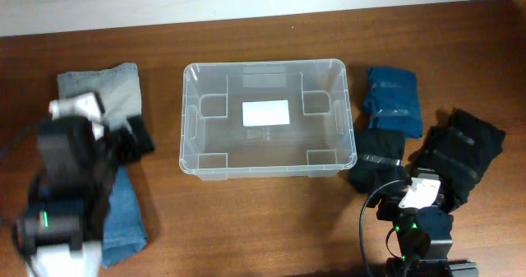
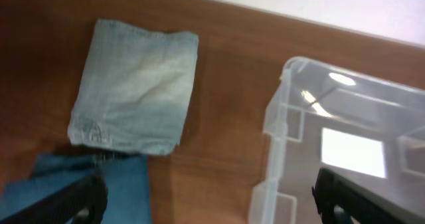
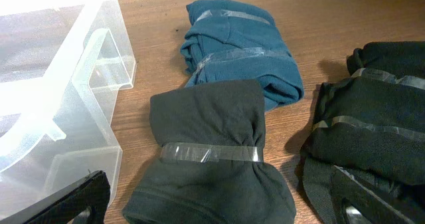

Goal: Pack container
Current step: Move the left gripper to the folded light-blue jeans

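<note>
Left hand (image 2: 211, 201), jaws spread and empty, hovered left of the container (image 1: 265, 64), near folded denim (image 2: 133, 94). The clear container stood mid-surface (image 1: 263, 223). Right hand (image 3: 219, 207), likewise spread and empty, hovered right of the container, above a taped dark bundle (image 3: 206, 151).

Clear plastic tub (image 1: 266, 117): rectangular, rounded corners, rolled rim. Upright, open-topped, nothing inside. White label on base. Sits mid-tabletop, long side left to right.
</note>
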You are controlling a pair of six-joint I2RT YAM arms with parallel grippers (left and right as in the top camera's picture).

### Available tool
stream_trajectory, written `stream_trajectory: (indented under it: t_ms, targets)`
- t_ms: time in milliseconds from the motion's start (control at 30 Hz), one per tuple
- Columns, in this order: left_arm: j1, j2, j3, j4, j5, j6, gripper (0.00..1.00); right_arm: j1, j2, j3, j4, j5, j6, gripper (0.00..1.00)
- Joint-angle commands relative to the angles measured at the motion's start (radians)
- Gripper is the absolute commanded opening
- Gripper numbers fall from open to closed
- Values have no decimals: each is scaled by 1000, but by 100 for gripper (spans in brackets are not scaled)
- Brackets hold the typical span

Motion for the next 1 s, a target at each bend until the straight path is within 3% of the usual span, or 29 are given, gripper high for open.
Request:
stream_trajectory:
  t_ms: [0,133,367,500,967]
  targets:
    - [16,173,130,-57,-12,105,100,-7,-10,-7,-1,-2,-4,98]
    - [107,330,221,-88,12,57,100,-7,-10,-7,-1,-1,-4,98]
    - [378,503,264,-48,223,47,100,-7,-10,-7,-1,-1,-4,98]
    - [467,562,264,-55,303,35,99,-7,-10,-7,-1,-1,-4,98]
    - [505,636,264,-6,255,33,100,-7,-10,-6,-1,-1,-4,98]
